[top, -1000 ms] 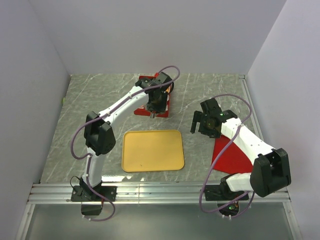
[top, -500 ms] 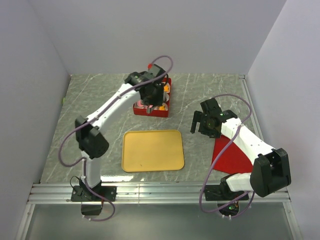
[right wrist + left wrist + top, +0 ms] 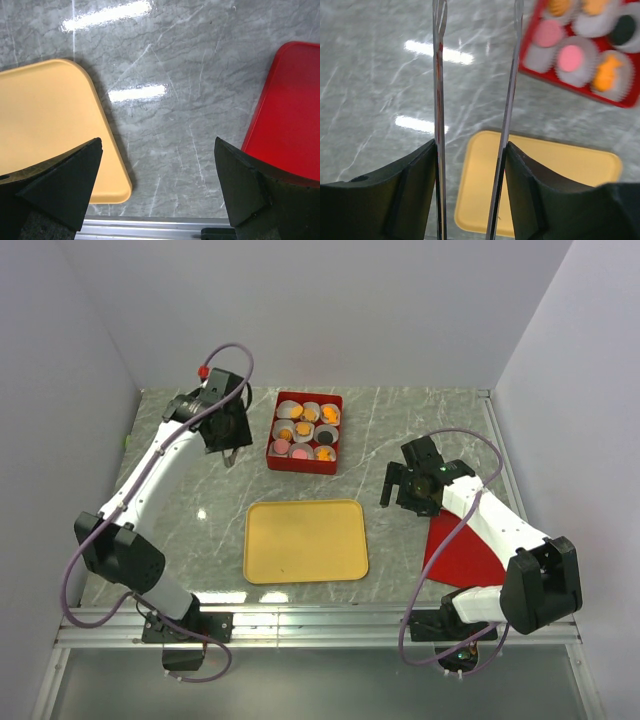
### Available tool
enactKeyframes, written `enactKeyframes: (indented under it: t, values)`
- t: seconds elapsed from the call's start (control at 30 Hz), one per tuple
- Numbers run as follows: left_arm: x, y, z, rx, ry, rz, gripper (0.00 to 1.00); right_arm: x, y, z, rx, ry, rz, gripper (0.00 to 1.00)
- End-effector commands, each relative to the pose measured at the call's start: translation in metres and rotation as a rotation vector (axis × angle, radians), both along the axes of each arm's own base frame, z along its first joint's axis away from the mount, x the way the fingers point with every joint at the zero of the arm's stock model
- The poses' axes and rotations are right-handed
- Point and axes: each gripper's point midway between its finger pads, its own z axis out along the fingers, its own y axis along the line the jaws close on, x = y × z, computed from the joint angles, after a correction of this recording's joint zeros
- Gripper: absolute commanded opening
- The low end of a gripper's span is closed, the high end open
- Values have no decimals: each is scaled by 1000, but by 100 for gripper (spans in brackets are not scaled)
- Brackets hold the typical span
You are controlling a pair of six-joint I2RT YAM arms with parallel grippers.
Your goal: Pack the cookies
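Red plastic box (image 3: 300,466), nearly square and sitting slightly askew towards the far side of the grey marble-patterned surface (image 3: 200,500). It holds a three-by-three grid of white paper cups. The small round cookies (image 3: 304,430) lie in those cups: orange and tan ones, two pink, one black. The far-left cup seems to hold an orange cookie, though this is hard to tell.

The left hand (image 3: 229,453) hangs just beside the box, on its left, clear of it. Its two thin metal blades run parallel with a narrow gap and nothing between them. The right hand (image 3: 158,145) is well apart from the box, on its right, nearer the arms, with its jaws spread wide and empty.

The left arm is nearer the cookies. A bare yellow rounded plastic tray (image 3: 306,540) lies between the arms, and a flat red plastic sheet (image 3: 452,540), probably the lid, lies partly under the right arm. Nothing blocks the box.
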Motion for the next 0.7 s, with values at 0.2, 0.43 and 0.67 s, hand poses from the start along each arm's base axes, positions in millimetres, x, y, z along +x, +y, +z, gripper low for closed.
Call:
enactKeyframes:
  t: [0.2, 0.43, 0.67]
  values:
    - [5, 62, -56, 39, 28, 125, 59, 8, 4, 20, 36, -67, 4, 100]
    - [3, 80, -108, 42, 115, 155, 57, 9, 4, 20, 38, -68, 5, 100]
    - [-6, 93, -154, 54, 216, 171, 56, 9, 4, 18, 33, -63, 4, 100]
